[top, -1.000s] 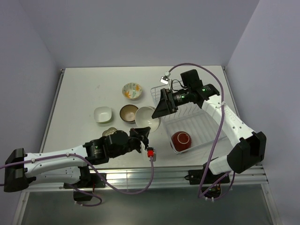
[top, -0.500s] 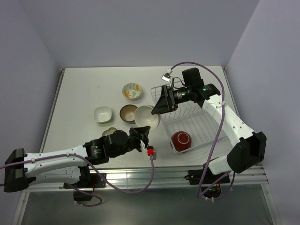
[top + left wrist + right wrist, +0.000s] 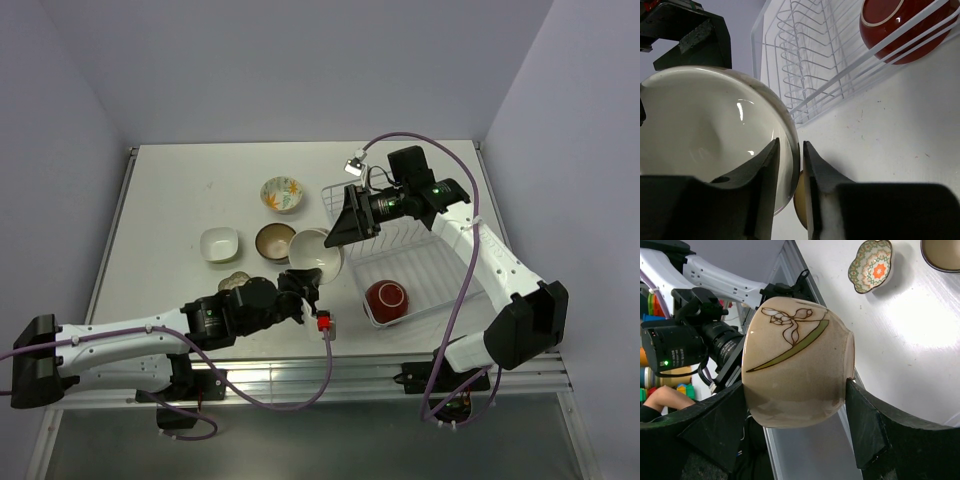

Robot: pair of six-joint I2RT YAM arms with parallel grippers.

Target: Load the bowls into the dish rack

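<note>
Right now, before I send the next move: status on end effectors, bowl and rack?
Right end effector clamped across tan bowl. Left end effector straddling its rim, grip unclear. Red bowl already in dish rack's near end.

Glossy glazed ceramic bowl [image 3: 795, 362], white coated wire dish rack [image 3: 807, 62], matt speckled table [image 3: 890, 150]

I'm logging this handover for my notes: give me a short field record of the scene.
held bowl: tan outside, white inside, beside the dish rack
right fingers: closed on its sides
left fingers: astride its rim, grip unclear
in rack: red bowl
on table: flowered bowl, white bowl, brown bowl, patterned bowl
</note>
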